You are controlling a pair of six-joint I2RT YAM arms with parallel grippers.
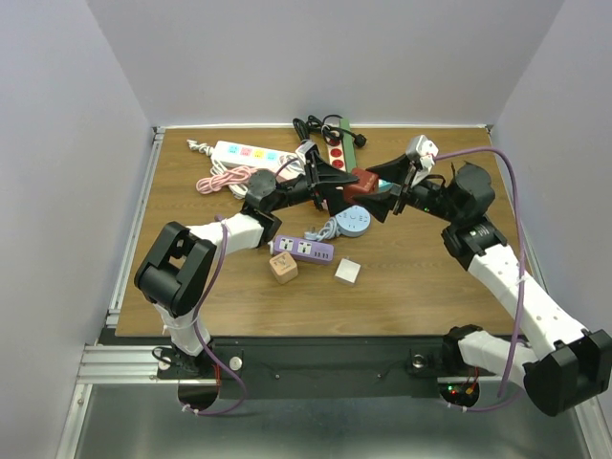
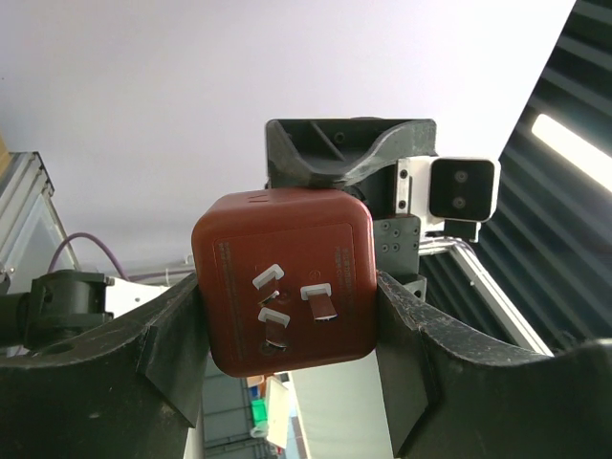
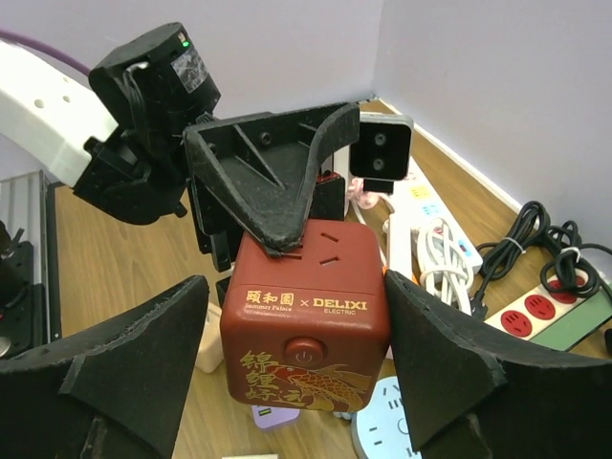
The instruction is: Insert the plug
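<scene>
The plug is a red cube adaptor (image 1: 364,180) with a gold fish print, held in the air over the middle of the table. My left gripper (image 2: 287,308) is shut on the red cube (image 2: 287,277), a finger pressed on each side. Its three metal prongs (image 2: 320,304) face the left wrist camera. My right gripper (image 3: 295,287) faces it from the other side, its fingers either side of the cube (image 3: 306,311). The right finger (image 3: 430,354) sits at the cube's side, while a thin gap shows at the left one. One left-gripper finger (image 3: 277,182) lies over the cube's top.
On the table below lie a round pale-blue socket (image 1: 356,222), a purple power strip (image 1: 303,250), a wooden cube (image 1: 283,267) and a white cube (image 1: 348,272). Further back are a white power strip (image 1: 251,153), a pink cable (image 1: 222,180), a red-socketed strip (image 1: 337,148) and black cable (image 1: 320,124).
</scene>
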